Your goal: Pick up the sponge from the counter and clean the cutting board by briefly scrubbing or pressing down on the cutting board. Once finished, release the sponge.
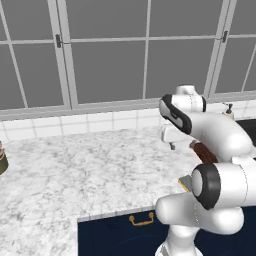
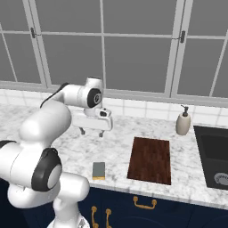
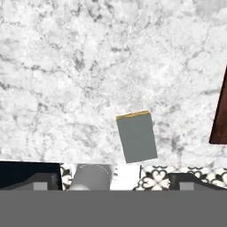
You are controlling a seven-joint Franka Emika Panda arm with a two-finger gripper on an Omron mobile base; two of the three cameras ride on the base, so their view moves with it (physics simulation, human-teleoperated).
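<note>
My gripper (image 2: 91, 132) hangs empty above the counter (image 2: 67, 147), its spread unclear to me, while the sponge (image 2: 99, 170) lies flat near the front edge, left of the cutting board (image 2: 150, 160); looking light and squashy, I'd pinch its long sides.

The counter (image 2: 71, 147) is bare marble between the gripper (image 2: 91, 132), which hangs above it with nothing in its fingers, and the sponge (image 2: 99, 170), which lies flat near the front edge; nothing stands between them. The sponge has open stone on all its sides, and a clear strip of marble parts it from the cutting board (image 2: 151, 159) to its right. The board lies flat with nothing on it. Behind its far right corner a soap dispenser (image 2: 183, 121) stands upright near the back wall, beside the sink (image 2: 213, 153). Toward the counter's left end the marble is free up to a small jar-like object (image 1: 2, 159).
</note>
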